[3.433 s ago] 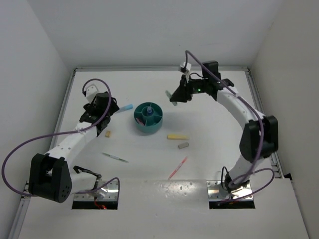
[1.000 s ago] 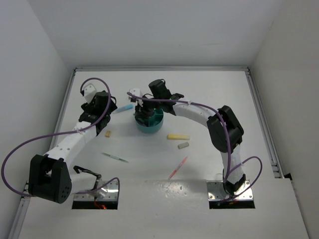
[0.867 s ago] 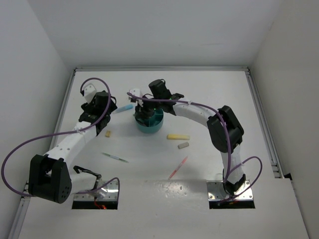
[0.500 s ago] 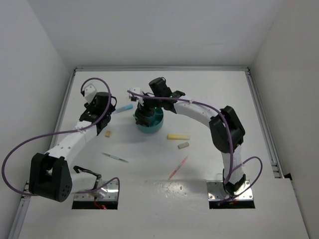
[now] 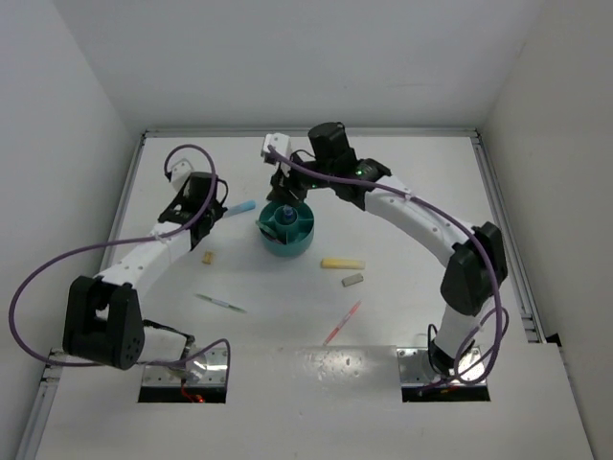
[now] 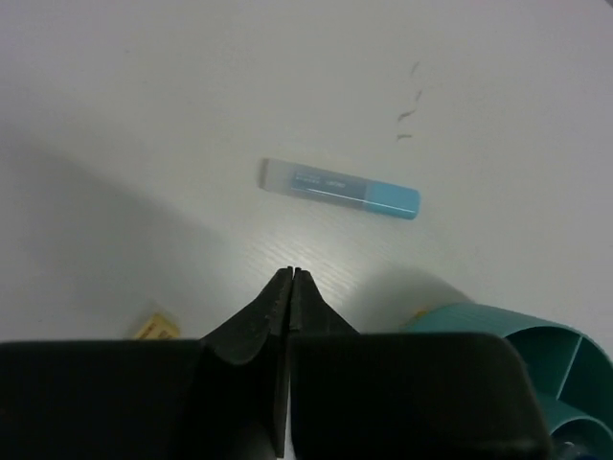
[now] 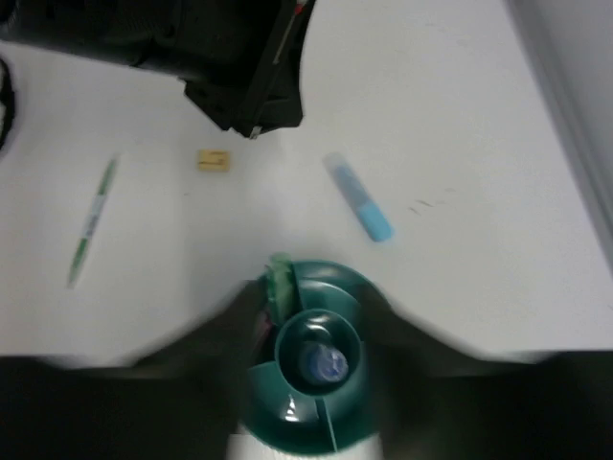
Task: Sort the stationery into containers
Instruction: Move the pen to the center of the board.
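The round teal tub stands mid-table. A blue-capped bottle is upright in its centre cup, and a mint-green stick leans in an outer compartment. My right gripper hovers over the tub's far side, open, its blurred fingers standing either side of the tub. My left gripper is shut on nothing, just short of the light-blue stick, which lies flat left of the tub.
On the table lie a tan block, a white pen, a yellow stick, a grey block and a red pen. The tub's rim sits close to the right of my left fingers.
My right gripper opened and lifted off the tub, leaving the mint-green stick inside. My left gripper closed beside the light-blue stick without holding it.
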`<state>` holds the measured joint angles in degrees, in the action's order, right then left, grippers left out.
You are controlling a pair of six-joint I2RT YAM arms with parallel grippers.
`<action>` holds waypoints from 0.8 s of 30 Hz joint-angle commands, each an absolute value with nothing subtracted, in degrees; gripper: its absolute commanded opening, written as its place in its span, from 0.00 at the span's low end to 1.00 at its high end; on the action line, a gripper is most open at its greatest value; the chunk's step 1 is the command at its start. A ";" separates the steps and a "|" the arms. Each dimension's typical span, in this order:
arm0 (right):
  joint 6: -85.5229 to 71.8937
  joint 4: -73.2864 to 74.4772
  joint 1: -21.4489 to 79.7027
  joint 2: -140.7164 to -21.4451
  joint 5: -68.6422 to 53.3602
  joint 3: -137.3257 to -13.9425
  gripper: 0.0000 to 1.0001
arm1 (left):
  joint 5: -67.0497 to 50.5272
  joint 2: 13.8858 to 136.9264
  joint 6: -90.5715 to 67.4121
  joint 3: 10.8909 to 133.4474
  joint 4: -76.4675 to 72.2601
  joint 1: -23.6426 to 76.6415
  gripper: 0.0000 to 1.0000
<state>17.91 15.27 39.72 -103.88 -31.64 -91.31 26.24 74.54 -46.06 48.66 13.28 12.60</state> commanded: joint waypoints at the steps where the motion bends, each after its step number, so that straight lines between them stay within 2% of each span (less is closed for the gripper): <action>1: 13.99 17.13 38.06 -99.15 -20.02 -91.05 0.00 | 20.65 80.84 -48.15 54.65 13.95 11.51 0.08; 2: 11.80 18.27 38.06 -98.53 -17.95 -91.58 0.00 | 21.61 82.86 -49.12 58.32 15.28 11.51 0.19; 3: 12.65 20.37 37.36 -97.83 -17.93 -91.58 0.00 | 22.58 86.97 -50.87 60.45 17.29 11.51 0.55; 4: 12.66 20.39 37.35 -96.69 -16.80 -90.28 0.00 | 22.59 88.84 -52.98 62.38 20.19 10.82 0.67; 5: 13.35 19.52 36.66 -93.55 -16.27 -86.78 0.07 | 21.54 90.16 -55.09 64.66 20.74 10.81 0.77; 6: 13.36 17.34 36.65 -91.69 -14.95 -84.57 0.46 | 20.66 91.13 -57.98 65.30 21.70 10.03 0.90; 7: 13.36 15.75 36.04 -89.93 -14.07 -79.77 0.60 | 19.52 92.36 -63.75 65.30 21.71 9.06 0.93; 8: 13.36 14.08 36.04 -88.00 -13.54 -77.28 0.62 | 18.82 92.37 -67.90 65.91 22.32 9.05 0.97; 10: 13.36 9.78 35.51 -83.33 -12.83 -71.06 0.62 | 18.81 93.86 -77.20 66.79 23.72 8.53 0.97; 12: 12.75 7.74 34.90 -81.05 -11.87 -68.13 0.62 | 19.51 96.41 -82.86 69.42 25.65 9.05 0.93; 13: 12.74 7.21 34.89 -79.56 -11.87 -66.03 0.62 | 20.21 97.46 -85.23 70.56 26.88 9.84 0.83; 15: 12.22 6.24 34.20 -79.01 -11.25 -64.52 0.62 | 23.01 99.65 -92.79 73.81 31.37 11.16 0.69; 16: 12.22 5.72 33.67 -78.40 -11.25 -63.99 0.62 | 23.90 100.19 -95.07 74.52 32.25 12.55 0.58; 17: 12.22 5.71 33.66 -77.88 -11.25 -63.29 0.62 | 24.78 100.20 -99.45 75.23 33.13 13.26 0.55; 20: 12.22 5.19 32.61 -77.35 -11.25 -62.67 0.62 | 25.40 104.58 -105.88 77.86 37.94 15.20 0.53; 24: 12.22 4.04 31.99 -75.59 -11.25 -60.83 0.63 | 24.70 109.59 -111.25 81.91 43.59 16.34 0.63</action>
<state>13.06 8.10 32.47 -78.56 -11.92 -61.58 23.68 107.68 -101.84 80.09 36.53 15.68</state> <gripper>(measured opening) 0.634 0.623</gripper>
